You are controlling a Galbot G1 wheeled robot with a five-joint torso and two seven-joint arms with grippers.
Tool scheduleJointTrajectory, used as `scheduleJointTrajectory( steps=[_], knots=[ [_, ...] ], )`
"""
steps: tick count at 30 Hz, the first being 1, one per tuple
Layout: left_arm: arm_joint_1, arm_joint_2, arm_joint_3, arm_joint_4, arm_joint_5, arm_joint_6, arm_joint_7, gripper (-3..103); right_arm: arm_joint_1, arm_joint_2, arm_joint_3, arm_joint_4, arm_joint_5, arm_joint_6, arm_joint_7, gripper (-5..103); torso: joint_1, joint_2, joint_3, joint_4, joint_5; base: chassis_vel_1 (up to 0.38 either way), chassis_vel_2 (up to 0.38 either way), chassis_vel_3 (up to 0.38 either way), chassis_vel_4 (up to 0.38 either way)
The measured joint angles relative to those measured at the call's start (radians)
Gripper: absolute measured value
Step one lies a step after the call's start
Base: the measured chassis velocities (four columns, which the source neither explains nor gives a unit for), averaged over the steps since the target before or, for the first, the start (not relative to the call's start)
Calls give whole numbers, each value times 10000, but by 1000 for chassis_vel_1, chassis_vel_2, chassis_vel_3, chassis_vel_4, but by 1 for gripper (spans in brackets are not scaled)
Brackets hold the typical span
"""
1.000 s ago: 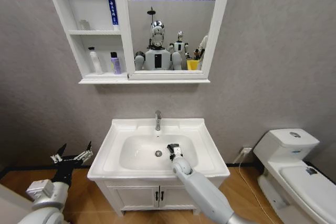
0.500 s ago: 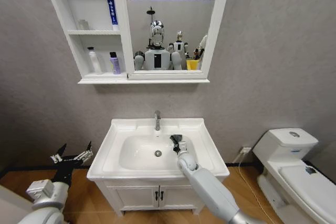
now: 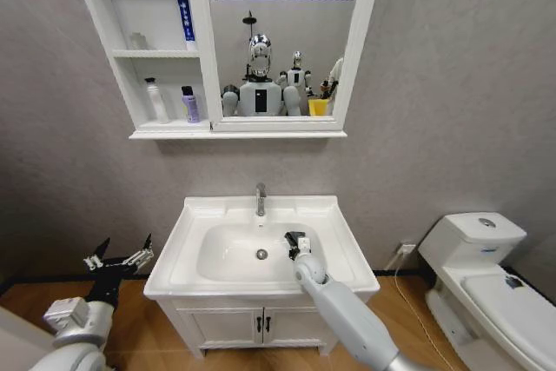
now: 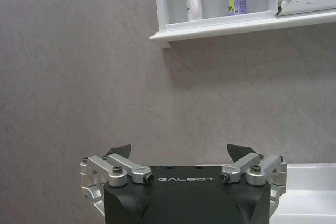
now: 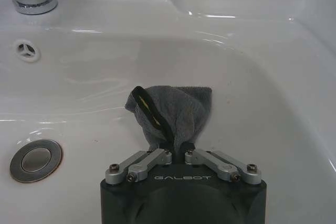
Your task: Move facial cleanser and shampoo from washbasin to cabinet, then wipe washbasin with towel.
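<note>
The right gripper (image 5: 179, 149) pinches the towel (image 5: 173, 109) inside the washbasin (image 3: 343, 241), near its right wall; the left gripper (image 3: 119, 260) waits wide open beside the basin's left edge.

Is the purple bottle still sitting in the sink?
No, the shampoo stands on the bottom shelf of the cabinet beside the facial cleanser, while the washbasin holds the right gripper and the towel.

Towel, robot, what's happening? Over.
Right hand shut on towel, down in washbasin bowl beside drain. Left hand open, parked low left. Nothing in the way.
</note>
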Motion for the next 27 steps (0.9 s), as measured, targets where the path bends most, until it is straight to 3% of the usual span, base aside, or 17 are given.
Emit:
scheduleJointTrajectory(
  steps=[10, 16, 27],
  knots=[
    [0, 0, 0, 0, 0, -1, -1, 100, 12, 128, 223, -321, 106, 105, -391, 6, 0, 1, -1, -1, -1, 0, 0, 0, 0],
    [0, 0, 0, 0, 0, 0, 0, 100, 84, 528, 195, -863, -445, 415, -1006, 6, 0, 1, 0, -3, -1, 0, 0, 0, 0],
    [0, 0, 0, 0, 0, 0, 0, 100, 445, 1076, -292, -1403, -598, 607, -1379, 6, 0, -2, 2, 0, 0, 0, 0, 0, 0]
  ],
)
